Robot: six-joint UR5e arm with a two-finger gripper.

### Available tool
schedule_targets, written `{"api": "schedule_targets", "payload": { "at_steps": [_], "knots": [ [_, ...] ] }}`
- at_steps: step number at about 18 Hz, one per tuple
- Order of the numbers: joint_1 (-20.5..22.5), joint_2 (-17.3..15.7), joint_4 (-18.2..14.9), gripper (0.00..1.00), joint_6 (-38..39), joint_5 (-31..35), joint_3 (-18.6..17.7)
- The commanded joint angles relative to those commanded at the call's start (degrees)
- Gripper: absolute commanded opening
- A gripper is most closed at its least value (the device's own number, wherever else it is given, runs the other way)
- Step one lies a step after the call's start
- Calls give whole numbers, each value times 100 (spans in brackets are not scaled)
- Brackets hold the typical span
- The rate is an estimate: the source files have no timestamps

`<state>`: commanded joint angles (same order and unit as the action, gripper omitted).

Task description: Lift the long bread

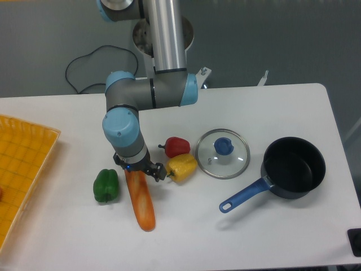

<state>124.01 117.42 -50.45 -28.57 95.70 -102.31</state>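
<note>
Nearest to my viewpoint, the long bread (141,199) is lying on the white table (271,237), its free rounded end pointing toward me and its far end tucked under the gripper (139,170). I'm reading the jaws as straddling that far end, one to each side, but I cannot tell whether they are pinching it or only spread around it (the wrist is blocking the contact). The loaf appears to be resting flat on the table, so I'm judging the lift as not yet done.

Just beside the jaws on one side, the yellow pepper (181,167) is sitting very close, possibly touching a finger. The red pepper (177,147) is lying just behind it. On the other side of the jaws, the green pepper (106,185) is standing near the loaf but apart from it.

Well away from the jaws, beyond the yellow pepper, I'm seeing the glass lid (223,153) and the dark saucepan (294,167). The yellow tray (25,164) is sitting at the far opposite edge.

My judgement: approach finished, grasp unconfirmed, raising still to come.
</note>
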Motion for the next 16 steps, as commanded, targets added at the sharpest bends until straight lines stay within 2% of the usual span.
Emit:
{"api": "schedule_targets", "payload": {
  "at_steps": [6, 7, 10, 14, 16],
  "knots": [
    [-44, 44, 9, 100, 9, 45, 35],
    [-44, 44, 9, 97, 9, 45, 35],
    [-53, 53, 9, 78, 0, 45, 44],
    [-53, 44, 0, 38, -17, 45, 44],
    [-53, 44, 0, 25, -17, 45, 53]
  ]
}}
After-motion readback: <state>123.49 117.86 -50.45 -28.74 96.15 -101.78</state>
